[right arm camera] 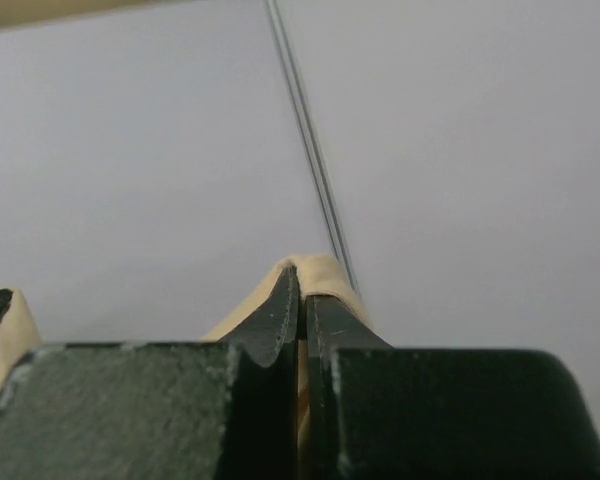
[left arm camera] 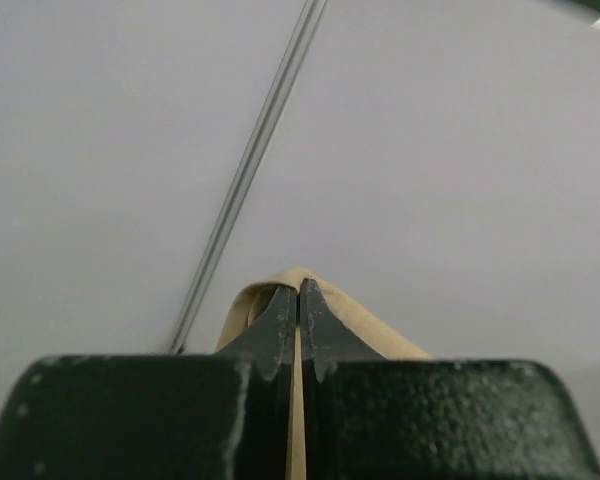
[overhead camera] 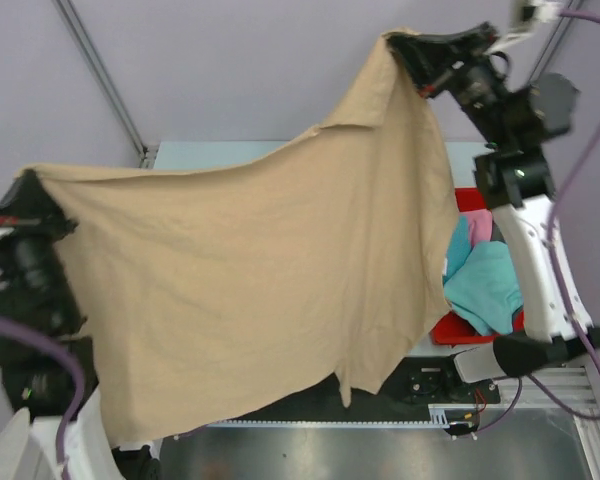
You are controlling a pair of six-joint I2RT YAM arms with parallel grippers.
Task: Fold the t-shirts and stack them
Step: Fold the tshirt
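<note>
The tan t-shirt (overhead camera: 250,270) hangs spread in the air between my two grippers, high above the table. My left gripper (overhead camera: 28,182) is shut on one corner of it at the far left; the left wrist view shows tan cloth (left arm camera: 350,318) pinched between the closed fingers. My right gripper (overhead camera: 398,42) is shut on the other corner at the upper right; the right wrist view shows tan cloth (right arm camera: 325,272) over the closed fingertips. A teal t-shirt (overhead camera: 485,290) and a pink t-shirt (overhead camera: 477,230) lie bunched in the bin at the right.
A red plastic bin (overhead camera: 450,328) stands at the right of the table, beside the right arm. The hanging shirt hides most of the table (overhead camera: 210,155). A metal frame rod (overhead camera: 100,75) runs up at the back left.
</note>
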